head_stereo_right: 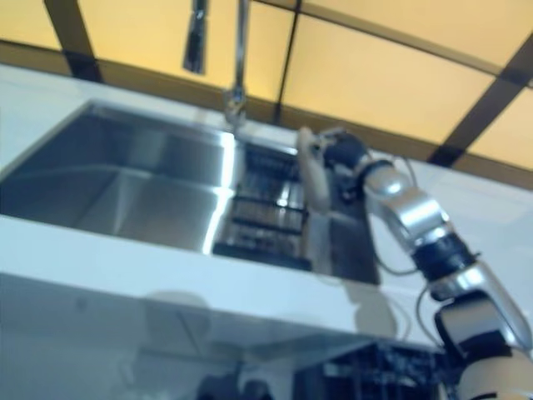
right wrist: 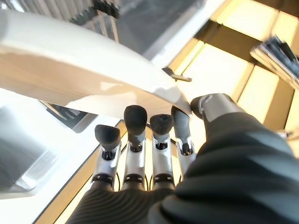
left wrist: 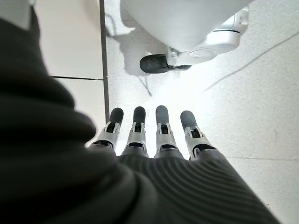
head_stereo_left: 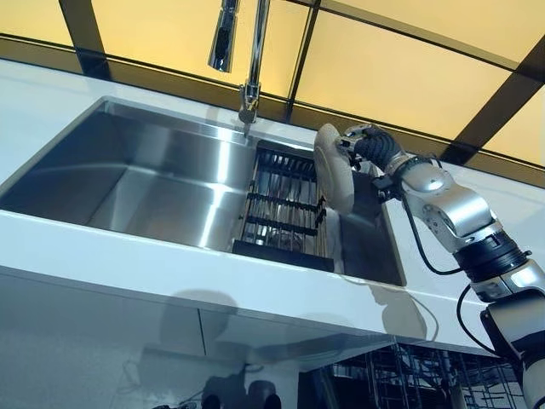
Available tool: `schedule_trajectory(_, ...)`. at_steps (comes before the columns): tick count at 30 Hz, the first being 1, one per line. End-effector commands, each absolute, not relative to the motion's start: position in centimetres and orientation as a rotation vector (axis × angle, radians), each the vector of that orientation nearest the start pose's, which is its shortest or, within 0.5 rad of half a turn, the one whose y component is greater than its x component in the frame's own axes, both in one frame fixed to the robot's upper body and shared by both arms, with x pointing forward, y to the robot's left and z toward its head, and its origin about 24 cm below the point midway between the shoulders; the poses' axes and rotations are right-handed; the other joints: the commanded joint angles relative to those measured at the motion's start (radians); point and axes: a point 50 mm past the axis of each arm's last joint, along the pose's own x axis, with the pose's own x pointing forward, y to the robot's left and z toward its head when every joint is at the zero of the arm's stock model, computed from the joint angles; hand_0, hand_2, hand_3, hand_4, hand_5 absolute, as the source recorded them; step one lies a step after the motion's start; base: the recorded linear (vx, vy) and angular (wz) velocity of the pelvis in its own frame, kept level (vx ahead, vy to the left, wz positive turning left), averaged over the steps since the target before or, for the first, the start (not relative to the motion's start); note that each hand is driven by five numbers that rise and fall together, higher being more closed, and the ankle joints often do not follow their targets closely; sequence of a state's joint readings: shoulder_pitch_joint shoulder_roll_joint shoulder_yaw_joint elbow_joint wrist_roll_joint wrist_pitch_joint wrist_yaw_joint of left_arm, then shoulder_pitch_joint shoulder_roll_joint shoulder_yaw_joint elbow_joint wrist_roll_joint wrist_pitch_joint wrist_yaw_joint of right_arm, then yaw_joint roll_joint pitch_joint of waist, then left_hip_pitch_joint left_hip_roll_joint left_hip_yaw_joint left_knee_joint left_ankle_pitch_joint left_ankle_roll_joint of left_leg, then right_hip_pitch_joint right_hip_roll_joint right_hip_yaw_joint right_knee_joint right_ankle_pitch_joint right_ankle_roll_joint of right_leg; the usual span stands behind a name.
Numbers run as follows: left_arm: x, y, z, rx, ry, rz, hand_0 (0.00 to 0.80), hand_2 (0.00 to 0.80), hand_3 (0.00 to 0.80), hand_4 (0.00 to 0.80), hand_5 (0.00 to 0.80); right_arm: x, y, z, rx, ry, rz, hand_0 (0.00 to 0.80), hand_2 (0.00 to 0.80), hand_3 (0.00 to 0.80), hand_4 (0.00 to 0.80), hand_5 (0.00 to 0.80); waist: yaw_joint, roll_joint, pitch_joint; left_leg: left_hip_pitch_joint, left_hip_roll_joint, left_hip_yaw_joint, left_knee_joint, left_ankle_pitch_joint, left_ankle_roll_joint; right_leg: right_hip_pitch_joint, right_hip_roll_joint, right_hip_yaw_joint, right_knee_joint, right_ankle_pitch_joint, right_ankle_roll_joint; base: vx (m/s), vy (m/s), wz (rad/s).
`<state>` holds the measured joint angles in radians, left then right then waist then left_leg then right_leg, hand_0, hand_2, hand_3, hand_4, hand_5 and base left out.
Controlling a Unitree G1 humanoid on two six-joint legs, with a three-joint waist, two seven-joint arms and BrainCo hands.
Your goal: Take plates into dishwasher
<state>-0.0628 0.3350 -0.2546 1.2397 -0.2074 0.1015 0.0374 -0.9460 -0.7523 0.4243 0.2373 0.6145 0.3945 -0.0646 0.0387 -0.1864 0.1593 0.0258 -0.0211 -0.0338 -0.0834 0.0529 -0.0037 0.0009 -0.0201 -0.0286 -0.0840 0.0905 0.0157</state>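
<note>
A white plate (head_stereo_left: 332, 170) stands on edge above the right end of the steel sink (head_stereo_left: 145, 170), just right of a black dish rack (head_stereo_left: 281, 204) that sits in the sink. My right hand (head_stereo_left: 370, 145) reaches in from the right and grips the plate's upper rim. In the right wrist view the fingers (right wrist: 135, 126) lie against the plate (right wrist: 84, 70) and the thumb presses its rim. My left hand (left wrist: 149, 135) shows only in its own wrist view, fingers straight, empty, pointing at the floor.
A tall faucet (head_stereo_left: 247, 60) rises behind the sink's middle. The white counter's front edge (head_stereo_left: 170, 273) runs across below the sink. The dishwasher's wire rack (head_stereo_left: 409, 375) shows under the counter at lower right. A white wheeled base (left wrist: 187, 46) stands on the floor.
</note>
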Motion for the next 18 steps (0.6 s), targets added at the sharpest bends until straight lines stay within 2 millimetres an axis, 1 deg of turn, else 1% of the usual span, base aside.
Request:
schedule_trajectory(1, 9.6, 26.9, -15.2, 0.370, 1.325, 0.118, 0.000, 0.000, 0.000, 0.000, 0.000, 37.1, -18.6, 27.6, -0.226, -0.247, 0.133, 0.800, 0.800, 0.800, 0.800, 0.800, -0.004, 0.036, -0.026, 0.027, -0.027, 0.049, -0.004, -0.102, 0.079, 0.011, 0.028, 0.027, 0.008, -0.026, 0.046, 0.018, -0.004, -0.03)
schedule_trajectory(9, 9.1, 27.0, -15.3, 0.377, 1.340, 0.109, 0.000, 0.000, 0.000, 0.000, 0.000, 37.4, -20.0, 27.6, -0.184, -0.223, 0.105, 0.800, 0.800, 0.800, 0.800, 0.800, -0.008, 0.039, -0.035, 0.038, -0.026, 0.057, -0.004, -0.104, 0.080, 0.017, 0.031, 0.031, 0.010, -0.026, 0.047, 0.016, -0.003, -0.05)
schedule_trajectory(18, 9.0, 27.3, -15.2, 0.384, 1.349, 0.100, 0.000, 0.000, 0.000, 0.000, 0.000, 37.4, -22.1, 29.0, -0.166, -0.230, 0.052, 0.800, 0.800, 0.800, 0.800, 0.800, -0.016, 0.037, -0.042, 0.043, -0.025, 0.065, -0.004, -0.105, 0.079, 0.016, 0.036, 0.043, 0.017, -0.026, 0.049, 0.006, -0.001, -0.04)
